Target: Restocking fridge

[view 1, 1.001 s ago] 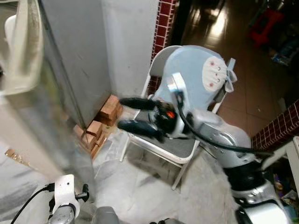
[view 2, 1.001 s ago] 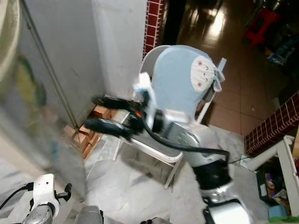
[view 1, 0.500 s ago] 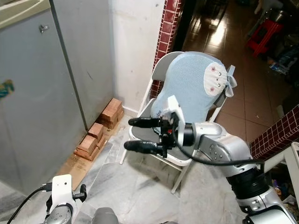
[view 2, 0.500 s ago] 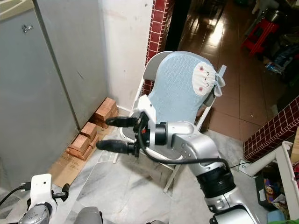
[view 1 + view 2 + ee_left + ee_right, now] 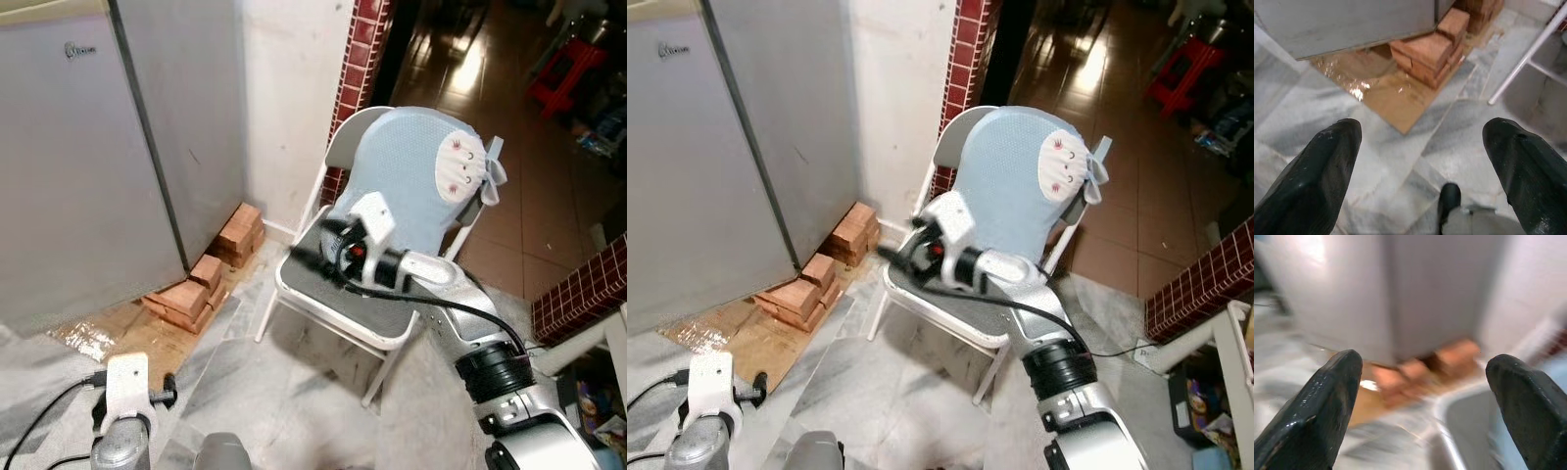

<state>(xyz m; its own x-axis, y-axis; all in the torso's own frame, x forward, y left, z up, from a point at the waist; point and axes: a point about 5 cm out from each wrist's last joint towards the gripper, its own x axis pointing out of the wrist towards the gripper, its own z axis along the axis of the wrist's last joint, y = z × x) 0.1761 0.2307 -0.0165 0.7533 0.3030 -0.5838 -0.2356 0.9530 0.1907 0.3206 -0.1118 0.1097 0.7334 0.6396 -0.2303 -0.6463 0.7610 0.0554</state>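
The grey fridge (image 5: 88,166) stands at the left with its door flat and shut. My right gripper (image 5: 302,257) is held out in front of the folding chair, pointing toward the fridge side, and looks blurred. In the right wrist view its fingers (image 5: 1327,396) stand wide apart, open, with nothing between them; the fridge base and bricks lie beyond. My left gripper (image 5: 1422,129) hangs low over the marble floor, open and empty. No food item is in either gripper.
A white folding chair (image 5: 323,311) with a blue cushion (image 5: 411,176) stands against a red brick pillar (image 5: 362,59). Stacked bricks (image 5: 201,279) and wet cardboard (image 5: 108,338) lie at the fridge's foot. A red stool (image 5: 563,69) sits in the far room.
The blurred door panel seen close by a second ago now stands shut on the fridge. My right gripper has drawn back toward the chair, still open. The camera has also shifted.
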